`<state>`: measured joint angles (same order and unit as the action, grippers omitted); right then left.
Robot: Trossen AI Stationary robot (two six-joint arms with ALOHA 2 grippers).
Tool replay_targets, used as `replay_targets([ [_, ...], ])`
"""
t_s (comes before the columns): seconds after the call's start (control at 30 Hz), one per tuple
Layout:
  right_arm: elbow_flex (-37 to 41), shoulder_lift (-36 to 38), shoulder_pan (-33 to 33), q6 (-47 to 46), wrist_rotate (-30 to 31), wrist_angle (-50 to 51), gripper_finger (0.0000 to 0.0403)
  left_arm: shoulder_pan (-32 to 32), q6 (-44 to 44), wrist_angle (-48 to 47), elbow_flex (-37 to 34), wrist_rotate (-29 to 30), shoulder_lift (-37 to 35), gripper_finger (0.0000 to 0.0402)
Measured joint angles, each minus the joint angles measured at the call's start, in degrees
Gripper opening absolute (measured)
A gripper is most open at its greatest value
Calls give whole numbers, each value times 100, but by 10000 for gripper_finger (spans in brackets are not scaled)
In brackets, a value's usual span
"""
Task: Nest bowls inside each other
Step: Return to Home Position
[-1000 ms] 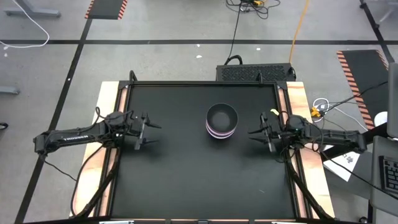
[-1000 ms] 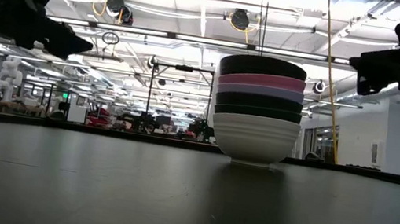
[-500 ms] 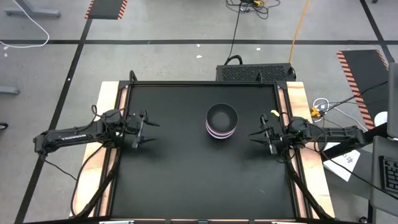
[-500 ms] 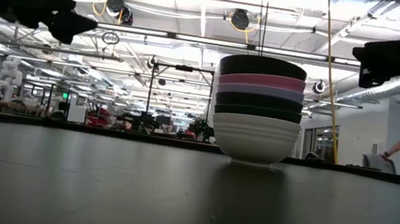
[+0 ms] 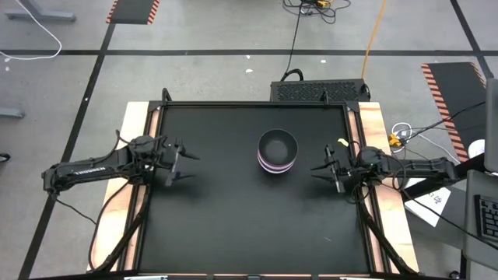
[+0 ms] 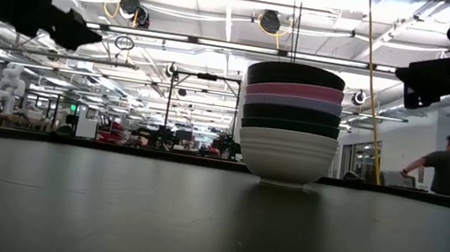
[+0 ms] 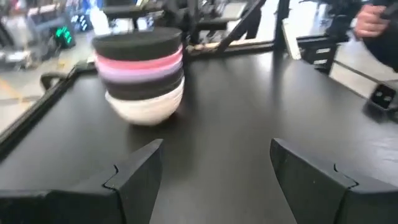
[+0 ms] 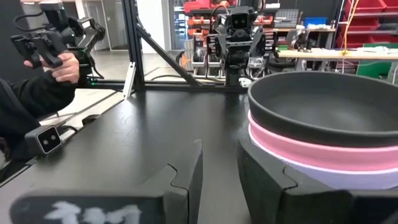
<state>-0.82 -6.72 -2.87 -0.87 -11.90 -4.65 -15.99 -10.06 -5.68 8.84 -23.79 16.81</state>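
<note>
Left pincer (image 5: 191, 166) wide, empty | right pincer (image 5: 321, 174) ajar, empty | bowl stack (image 5: 277, 152) between them

The bowls (image 5: 277, 151) stand nested upright in one stack right of the middle of the table (image 5: 218, 225), the white bowl (image 6: 285, 157) lowest, two dark bowls in it, then the lavender bowl (image 6: 293, 104), the pink bowl (image 6: 294, 91) and the top black bowl (image 6: 297, 76).
</note>
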Motion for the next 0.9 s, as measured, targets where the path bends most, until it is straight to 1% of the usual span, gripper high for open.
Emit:
replay_targets([
  [0.13,0,2,0,3,-6,-116,89,0,-176,326,0,-365,-124,294],
  [0.17,0,2,0,3,-7,-116,89,4,-187,366,0,-380,-189,294],
  [0.37,0,2,0,-15,-11,-113,89,0,-119,276,-5,-315,-669,294],
  [0.5,0,2,0,-17,-11,-113,89,0,11,77,-142,-19,-1011,294],
  [0.63,0,2,0,-39,-13,-109,89,0,42,-78,-249,-13,-1304,294],
  [0.9,0,0,0,-106,-15,-31,89,0,95,-498,-275,-11,-1636,294],
])
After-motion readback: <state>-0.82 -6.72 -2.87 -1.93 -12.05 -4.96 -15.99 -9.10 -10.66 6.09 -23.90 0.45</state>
